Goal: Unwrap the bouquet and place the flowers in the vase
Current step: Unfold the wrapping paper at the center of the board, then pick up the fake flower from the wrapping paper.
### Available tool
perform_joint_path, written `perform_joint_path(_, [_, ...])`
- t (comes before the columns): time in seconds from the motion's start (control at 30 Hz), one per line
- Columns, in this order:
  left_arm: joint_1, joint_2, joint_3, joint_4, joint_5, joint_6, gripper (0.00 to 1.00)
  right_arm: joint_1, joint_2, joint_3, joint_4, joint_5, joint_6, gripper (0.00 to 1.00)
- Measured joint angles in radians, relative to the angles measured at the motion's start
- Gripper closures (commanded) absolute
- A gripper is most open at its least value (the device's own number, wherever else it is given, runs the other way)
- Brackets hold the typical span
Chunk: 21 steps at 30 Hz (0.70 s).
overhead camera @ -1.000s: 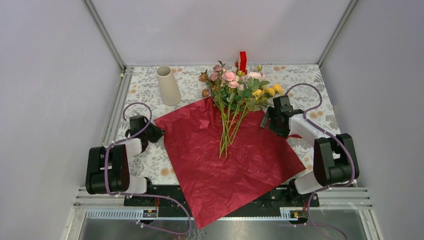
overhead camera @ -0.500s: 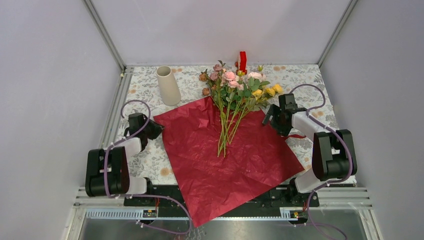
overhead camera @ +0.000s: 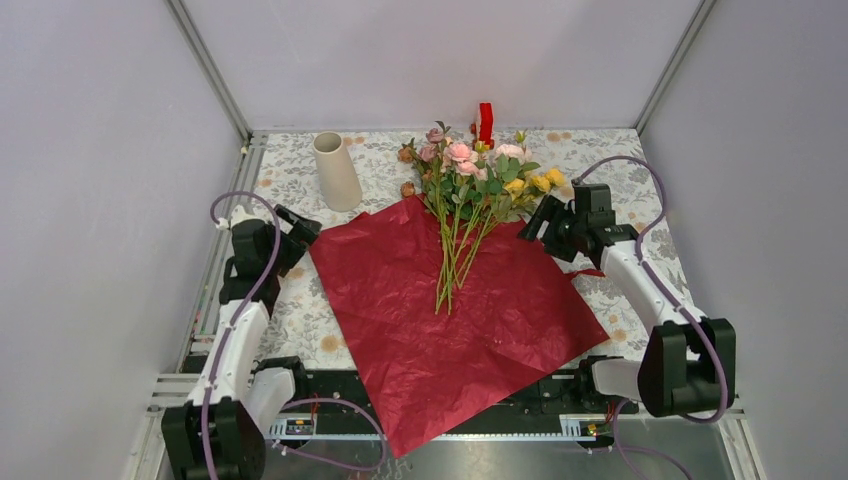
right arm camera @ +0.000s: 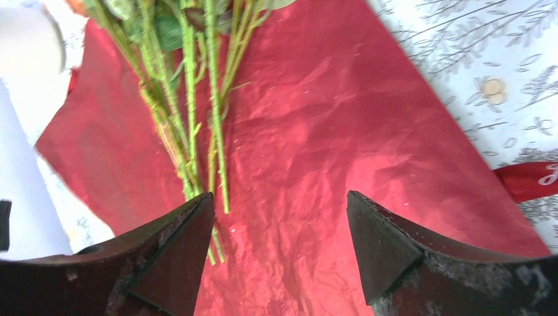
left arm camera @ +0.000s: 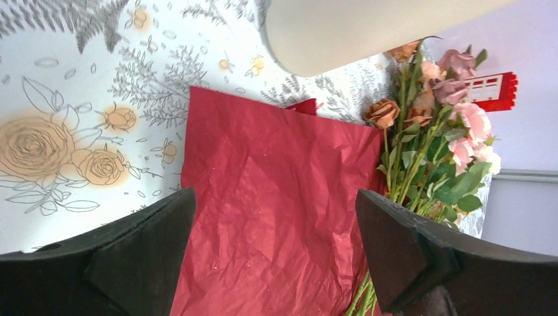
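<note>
Fingers (left arm camera: 138, 263) on the left gripper (overhead camera: 303, 226) are spread wide with nothing between them. Same deal on the right gripper (overhead camera: 540, 224): jaws apart, empty, just red paper showing through the gap in its wrist view. So neither arm has hold of anything.

The bouquet looks basically undone to me. The dark red wrapping paper (overhead camera: 450, 320) lies opened out flat on the floral tablecloth (overhead camera: 300, 320), its near corner reaching past the arm bases. The flowers (overhead camera: 470, 180) lie loose on top, with the blooms over the far corner and spilling onto the cloth. Their green stems (overhead camera: 450, 265) are bunched and point back toward the robot, so they're bare and reachable from either side.

The left gripper sits by a side corner of the sheet, the right one by its right edge, just beside the yellow blooms. Those are good spots for tugging paper flat, less so for the stems in the middle. A red ribbon (right arm camera: 526, 179) lies on the cloth off the paper's right edge.

The cream vase (overhead camera: 335, 172) stands upright at the far left, mouth up, well apart from the flowers but near the left gripper. No stems are in it yet. Next job is probably pinching the stem bundle, and that narrow mouth could be fiddly. The little red block (overhead camera: 486, 122) behind the blooms isn't involved.
</note>
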Motion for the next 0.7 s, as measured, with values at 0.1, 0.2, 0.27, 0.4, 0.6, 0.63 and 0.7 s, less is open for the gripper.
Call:
perform_joint_path(0.1, [0.000, -0.059, 0.100, -0.125, 0.002, 0.081, 0.01, 0.000, -0.037, -0.010, 0.000, -0.060, 0.002, 0.27])
perform_joint_path(0.2, [-0.013, -0.054, 0.224, -0.220, 0.011, 0.201, 0.01, 0.000, -0.063, -0.020, 0.004, -0.121, 0.012, 0.32])
perform_joint_path(0.27, [-0.056, -0.026, 0.315, -0.277, 0.002, 0.292, 0.01, 0.002, -0.068, -0.024, 0.019, -0.158, 0.027, 0.36])
perform_joint_path(0.4, [-0.204, 0.040, 0.428, -0.317, -0.011, 0.435, 0.01, 0.037, -0.066, -0.025, 0.061, -0.182, 0.067, 0.42])
perform_joint_path(0.6, [-0.244, 0.106, 0.434, -0.314, 0.066, 0.533, 0.01, 0.187, 0.020, -0.024, 0.168, -0.128, 0.165, 0.46])
perform_joint_path(0.63, [-0.244, 0.110, 0.435, -0.318, 0.073, 0.549, 0.01, 0.194, 0.051, -0.021, 0.187, -0.115, 0.183, 0.46])
perform_joint_path(0.7, [-0.244, 0.109, 0.446, -0.333, 0.075, 0.576, 0.01, 0.195, 0.118, -0.002, 0.199, -0.091, 0.203, 0.48])
